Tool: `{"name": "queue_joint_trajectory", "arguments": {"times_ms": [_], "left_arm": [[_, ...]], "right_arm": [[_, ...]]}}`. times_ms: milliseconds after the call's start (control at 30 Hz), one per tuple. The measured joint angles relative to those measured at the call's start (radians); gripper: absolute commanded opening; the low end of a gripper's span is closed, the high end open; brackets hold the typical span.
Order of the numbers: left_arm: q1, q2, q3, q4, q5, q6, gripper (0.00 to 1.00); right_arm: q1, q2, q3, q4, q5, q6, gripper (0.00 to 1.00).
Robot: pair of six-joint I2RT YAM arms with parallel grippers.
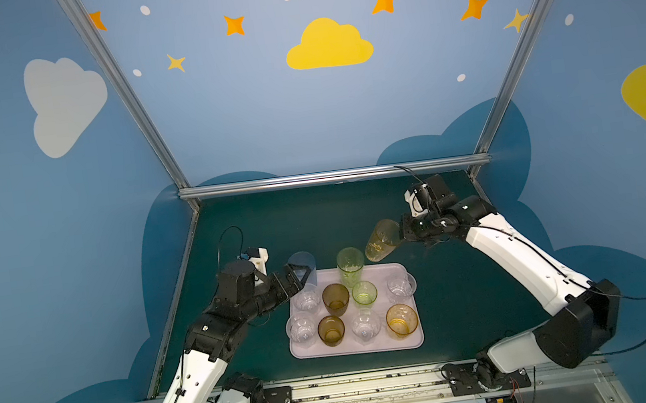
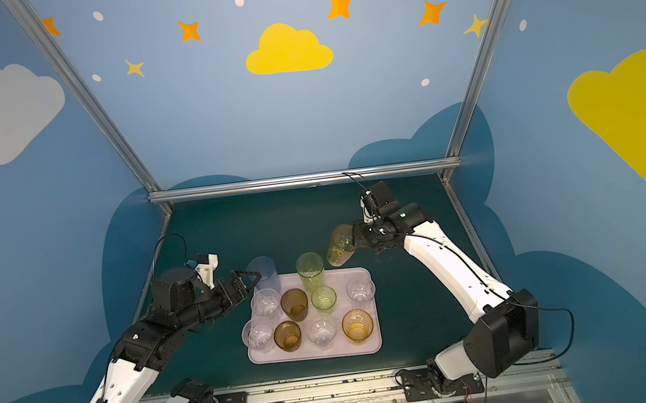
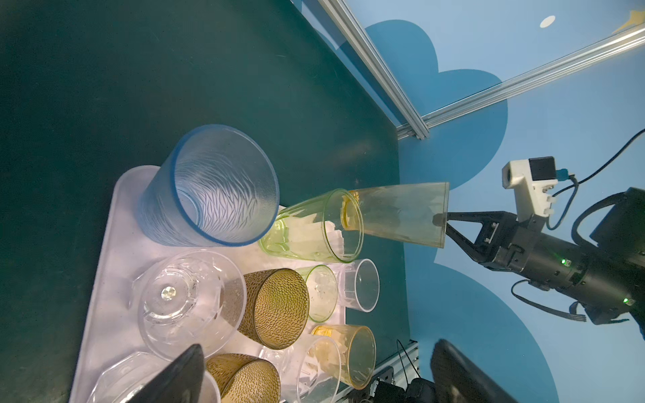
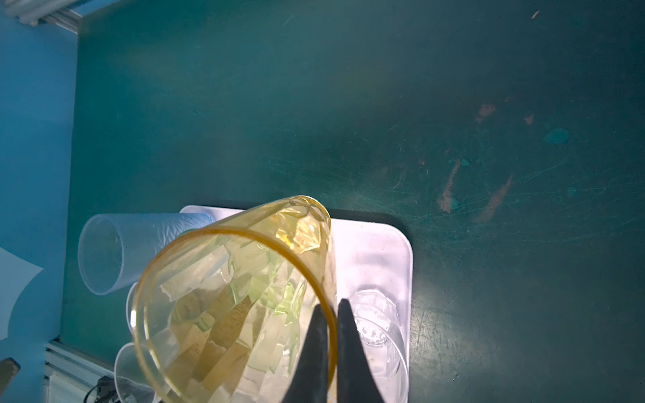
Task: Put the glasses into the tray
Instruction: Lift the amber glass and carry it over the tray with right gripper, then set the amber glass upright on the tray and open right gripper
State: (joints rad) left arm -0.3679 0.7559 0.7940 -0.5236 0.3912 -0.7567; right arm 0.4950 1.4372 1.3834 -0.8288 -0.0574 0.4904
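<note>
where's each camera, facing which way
Top views: overhead, near side, looking down on the tray; left arm, right arm show.
Left wrist: on the left arm, facing across the tray; open left end effector, right end effector beyond.
Right wrist: on the right arm, facing down past right end effector shut on the tall orange glass.
Wrist views share that glass and the pale blue glass.
</note>
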Motion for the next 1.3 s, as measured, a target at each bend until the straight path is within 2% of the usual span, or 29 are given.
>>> {"name": "queue_joint_trajectory", "arguments": {"times_ms": [567, 1300], "left_arm": [[-0.002, 0.011, -0.002, 0.01, -0.001, 0.0, 1.0], [-0.002, 0.014, -0.011, 0.012, -0.014, 0.018, 1.0]], "right_arm": [[0.088, 0.039, -0.009, -0.058, 0.107, -0.001, 0.0], [0.096, 0.094, -0.043, -0.066, 0.127, 0.003, 0.0]]}}
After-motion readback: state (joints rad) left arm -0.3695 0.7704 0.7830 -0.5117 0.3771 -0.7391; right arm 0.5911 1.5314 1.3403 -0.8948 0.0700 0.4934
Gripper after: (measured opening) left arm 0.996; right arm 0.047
